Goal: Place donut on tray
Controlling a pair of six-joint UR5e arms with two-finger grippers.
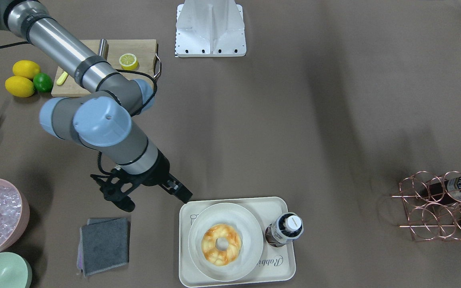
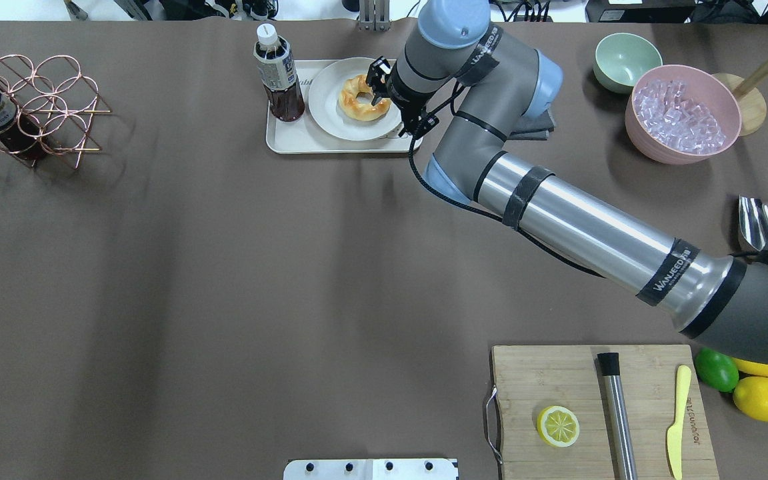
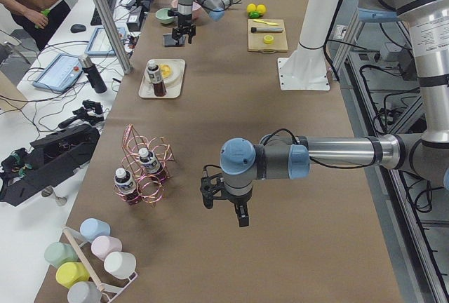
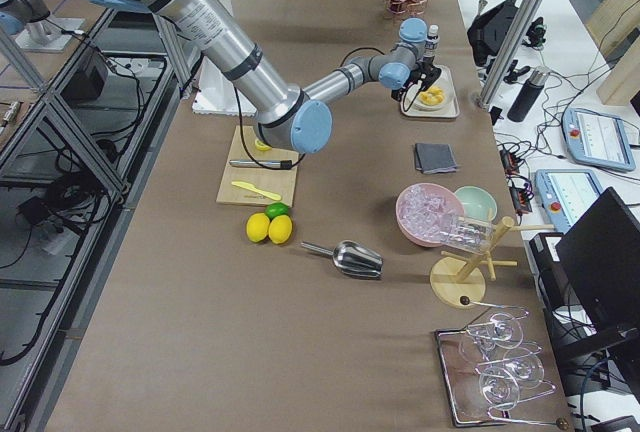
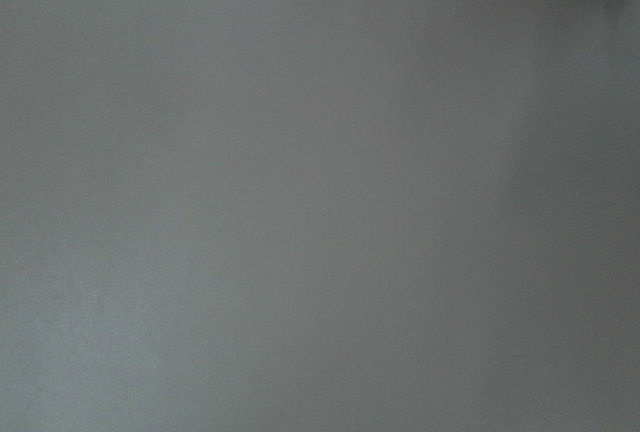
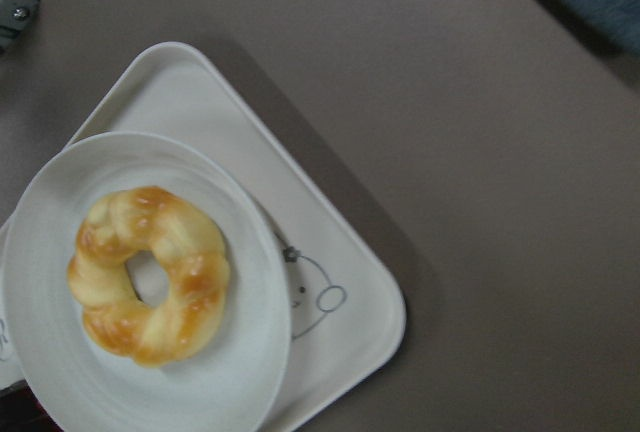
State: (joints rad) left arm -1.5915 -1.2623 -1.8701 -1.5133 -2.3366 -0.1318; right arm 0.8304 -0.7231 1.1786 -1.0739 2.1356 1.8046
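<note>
Table is covered in a brown-grey cloth [image 1: 294, 120] with a few soft creases. Around it is a lab with aluminium posts and operator desks down one side.

The donut [image 1: 208, 244] lies flat, hole facing up, on the round plate [image 1: 250, 240], and the plate sits on the tray [image 1: 272, 206]. It's a ring, so it has no real long axis. The tray's long side runs along the table's length.

My count: one donut, one tray, one plate, one upright bottle [image 1: 284, 230] on the tray, two whole lemons [image 1: 19, 86] and one lime [image 1: 43, 82].

The right gripper [image 1: 180, 192] hangs just at the tray's corner and holds nothing. I can't tell if its fingers are apart. The left gripper [image 3: 240, 215] hovers over bare cloth far from the tray, and I can't tell with that one either.
</note>
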